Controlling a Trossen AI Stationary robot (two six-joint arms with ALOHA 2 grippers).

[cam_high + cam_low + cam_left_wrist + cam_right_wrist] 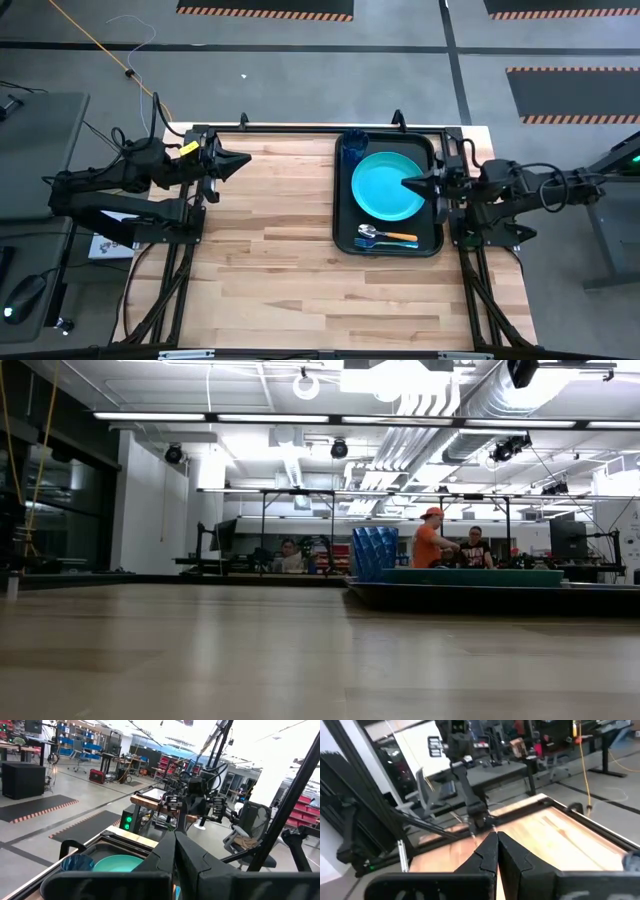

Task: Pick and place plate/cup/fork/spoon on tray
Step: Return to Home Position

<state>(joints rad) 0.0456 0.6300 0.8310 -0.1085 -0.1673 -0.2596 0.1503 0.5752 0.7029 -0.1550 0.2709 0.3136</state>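
Observation:
The black tray (342, 200) lies at the table's right side. On it rest the turquoise plate (385, 188), the dark-blue cup (353, 150) upright at the tray's far-left corner, and the orange-handled spoon (385, 234) beside the blue fork (388, 243) near the tray's near edge. My left gripper (243, 158) is shut and empty at the far left, above the table. My right gripper (408, 183) is shut and empty, above the plate's right part. The low view shows the cup (375, 554), plate (470, 576) and tray (480, 597).
Bare wooden tabletop (290, 260) spreads between the two arms and toward the near edge. A black frame rail (300, 129) runs along the far edge. People sit and stand in the room beyond the table (440, 545).

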